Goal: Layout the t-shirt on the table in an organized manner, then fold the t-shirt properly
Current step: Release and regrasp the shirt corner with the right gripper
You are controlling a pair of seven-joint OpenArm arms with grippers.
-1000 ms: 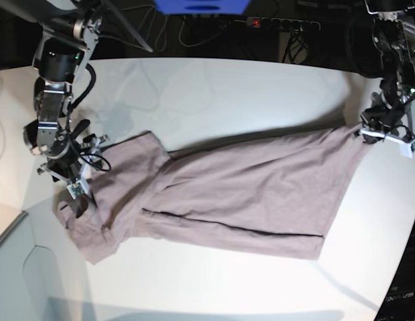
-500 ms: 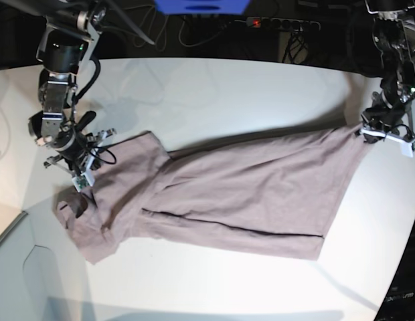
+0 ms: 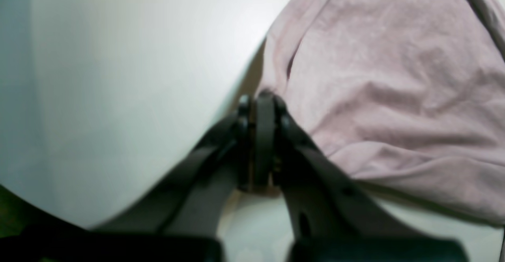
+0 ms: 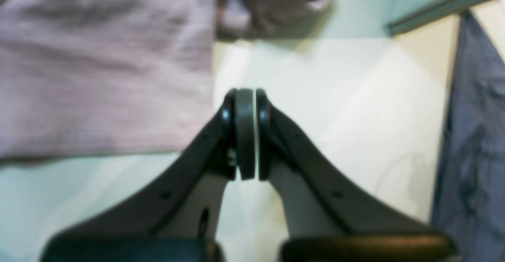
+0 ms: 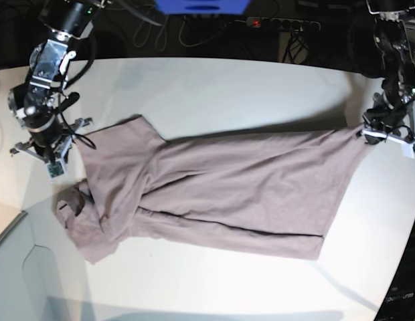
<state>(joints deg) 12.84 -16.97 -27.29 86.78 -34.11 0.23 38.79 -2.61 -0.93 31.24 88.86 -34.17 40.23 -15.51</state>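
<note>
**Shirt is spread, but not yet flat**

On the left of the base view our right gripper is hovering just beside the t-shirt, its jaws pressed together on nothing, as the right wrist view shows. The t-shirt is lying across the middle of the table, long and half flat; the collar end near this gripper is bunching and one sleeve is folded under. On the right our left gripper is pinching the hem corner. In our judgement the smoothing and all folding are remaining. We are seeing no readable writing.
</note>
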